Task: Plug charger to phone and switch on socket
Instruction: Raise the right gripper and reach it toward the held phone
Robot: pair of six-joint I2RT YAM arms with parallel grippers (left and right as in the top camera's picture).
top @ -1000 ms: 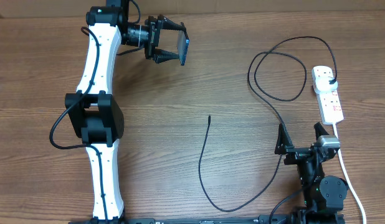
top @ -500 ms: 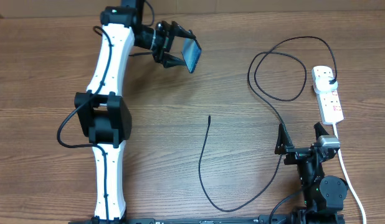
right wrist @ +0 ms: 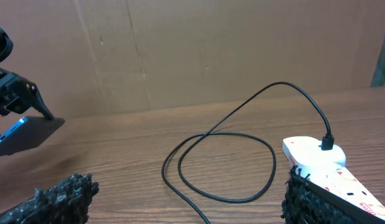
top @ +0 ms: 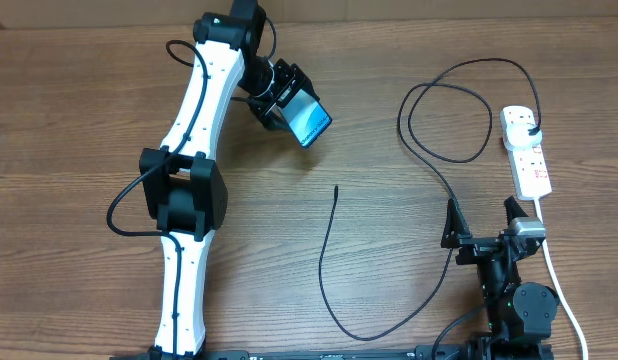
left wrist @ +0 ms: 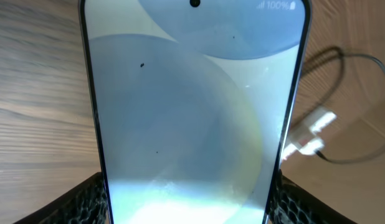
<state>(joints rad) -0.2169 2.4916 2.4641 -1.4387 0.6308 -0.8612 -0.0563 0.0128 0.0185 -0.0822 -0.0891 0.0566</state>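
- Left pincer (top: 287, 100) pinches the slim smartphone with blue-teal screen (top: 311, 122) above the wooden tabletop (top: 69, 120)
- Right pincer (top: 480, 225) is spread, beside the thin black charger cable (top: 322, 268)

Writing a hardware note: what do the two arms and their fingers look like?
Left arm: white links, black joints, a black cable looping at the elbow. Right arm: black, with a silver block on top. Fingers: black, rough-textured.
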